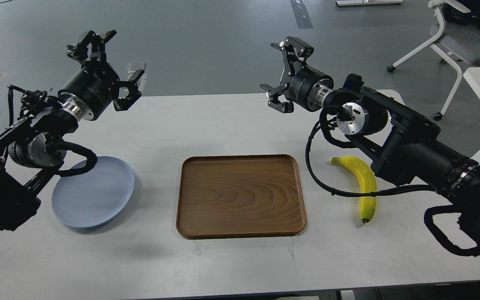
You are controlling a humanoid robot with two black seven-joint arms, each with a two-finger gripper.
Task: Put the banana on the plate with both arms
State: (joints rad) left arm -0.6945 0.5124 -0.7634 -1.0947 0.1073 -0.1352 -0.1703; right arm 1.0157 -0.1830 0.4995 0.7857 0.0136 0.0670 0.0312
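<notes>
Lying apart: banana (364, 185), plate (94, 191); left gripper (111, 68), right gripper (283, 75) fingers spread, empty.

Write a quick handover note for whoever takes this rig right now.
Left claw: open, empty, raised above the table's far left.
Right claw: open, empty, raised beyond the wooden tray.
Banana: flat on the table right of the tray, under the right arm.
Plate: left of the tray, nothing on it.
Done: nothing.
Left: grasp the banana and get it onto the plate.

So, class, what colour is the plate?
Pale blue-grey plate, seen in the head view.
</notes>
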